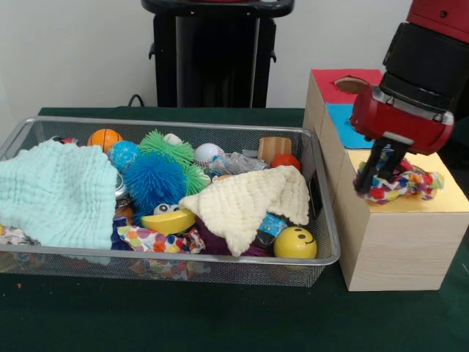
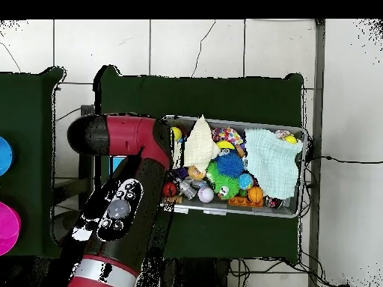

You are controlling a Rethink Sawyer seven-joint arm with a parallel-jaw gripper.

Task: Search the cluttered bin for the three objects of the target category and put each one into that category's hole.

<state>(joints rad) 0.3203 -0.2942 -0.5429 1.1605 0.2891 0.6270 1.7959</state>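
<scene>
Right now my gripper (image 1: 382, 174) is pinching a knotted, polka-dot cloth toy (image 1: 399, 183) above the yellow top (image 1: 440, 192) of the wooden box (image 1: 399, 253). From overhead my arm (image 2: 123, 202) hides both. I see no opening in the yellow panel; only the red panel (image 1: 341, 82) at the far end shows a hole (image 1: 352, 84), partly hidden by my wrist.

My worry is that the toy is soft and floppy, with one end trailing sideways past my fingers. If I let go over flat wood, it will simply lie there, and a loose end could snag a hole's edge.

Beside the box, the wire mesh bin (image 1: 326, 253) holds crinkled cloths (image 1: 249, 202), spiky rubber balls (image 1: 154, 180), and a smooth smiley ball (image 1: 295, 243).
</scene>
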